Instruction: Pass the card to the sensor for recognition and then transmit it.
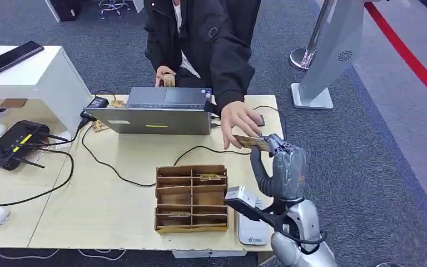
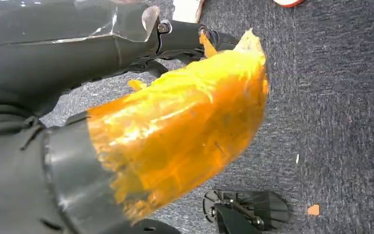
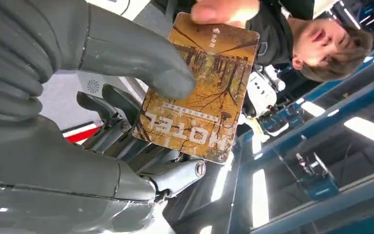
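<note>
Item 1, nearest: my right hand (image 1: pixel 282 167), grey, raised over the table's right end. Its thick thumb (image 3: pixel 141 58) presses one face of the amber forest-print plastic card marked HOTEL (image 3: pixel 199 92); the darker fingers (image 3: pixel 126 136) back the other face, so the hand grips the card.

Item 2: the card, long axis running outward from my fingers toward the person.

Item 3, just beyond: the person's bare hand (image 1: pixel 239 123), fingertips already on the card's far edge. I judge the handover hinges on this shared hold.

Item 4: the brown cardboard compartment tray (image 1: pixel 191 198) on the table (image 1: pixel 117 200), beside my arm.

Item 5: my left hand (image 2: pixel 175 131), wrapped in orange film and hanging over carpet; I cannot tell how its fingers lie.
</note>
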